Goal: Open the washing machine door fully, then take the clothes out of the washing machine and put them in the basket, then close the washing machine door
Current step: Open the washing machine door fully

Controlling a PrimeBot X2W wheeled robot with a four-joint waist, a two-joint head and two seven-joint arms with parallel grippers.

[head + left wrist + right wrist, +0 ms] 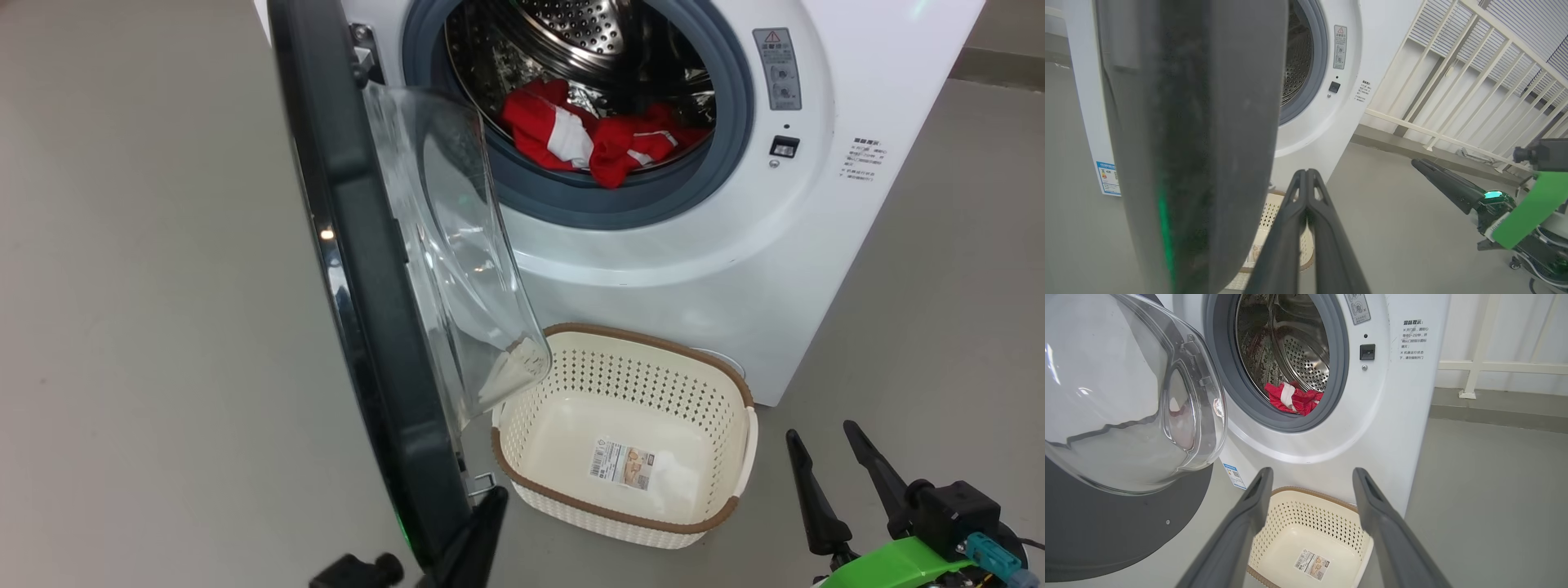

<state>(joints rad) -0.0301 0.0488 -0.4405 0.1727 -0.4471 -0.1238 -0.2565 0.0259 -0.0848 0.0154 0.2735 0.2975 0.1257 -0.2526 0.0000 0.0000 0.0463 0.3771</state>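
Observation:
The washing machine door [359,286] stands swung out, edge-on in the head view, its glass bowl [457,245] facing the washing machine [735,269]. The clothes [596,135], red with white, lie at the drum's front lip; the right wrist view shows the clothes [1292,398] too. The basket [653,339] sits on the floor below the opening with only a paper label inside. My left gripper [494,498] is shut on nothing beside the door's lower edge; the fingertips [1306,175] meet right of the door rim [1200,122]. My right gripper [820,433] is open, right of the basket, and the right gripper [1312,473] frames the basket [1306,492].
Grey floor [147,327] spreads left of the door and right of the machine. A white railing [1453,81] runs along the wall to the machine's right. A blue label [1108,177] is stuck low on the machine's side.

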